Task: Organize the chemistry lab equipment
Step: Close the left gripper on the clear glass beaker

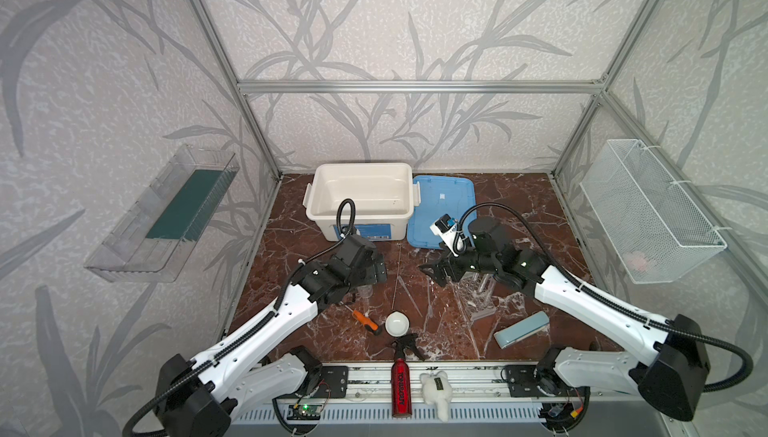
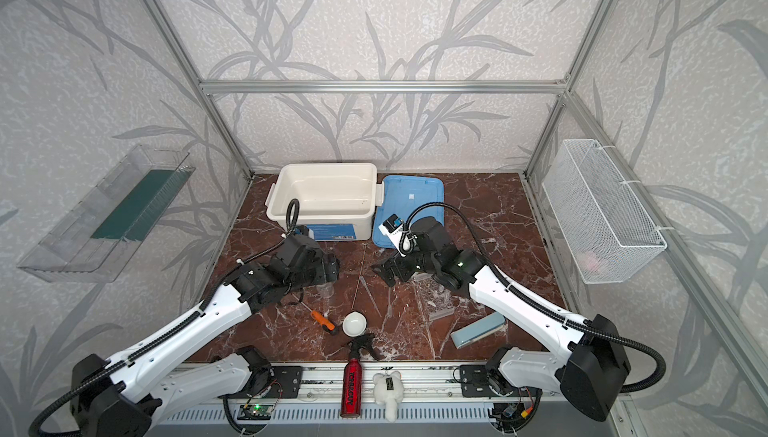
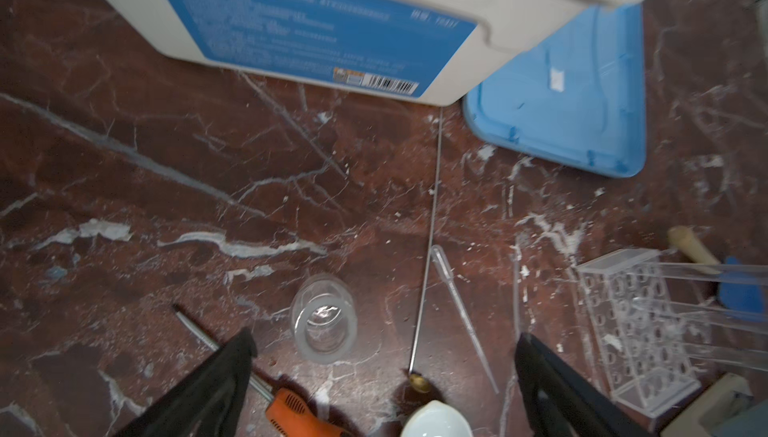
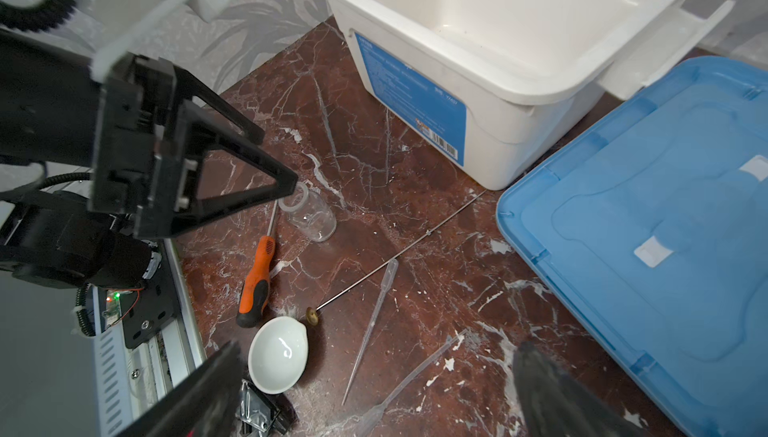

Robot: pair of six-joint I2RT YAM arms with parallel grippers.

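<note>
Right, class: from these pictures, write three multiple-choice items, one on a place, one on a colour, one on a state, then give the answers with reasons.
1. Where does the blue lid lie?
A. On top of the white bin
B. Flat on the table beside the white bin
C. In the wire basket

2. What colour is the screwdriver's handle?
A. Orange
B. Green
C. Yellow

3. How is the left hand?
A. Shut on the small clear cup
B. Shut on the dish
C. Open, holding nothing

Answers:
1 B: in both top views the lid lies flat next to the white bin.
2 A: the screwdriver has an orange and black handle.
3 C: its fingers stand apart above the small clear cup, gripping nothing.
</note>
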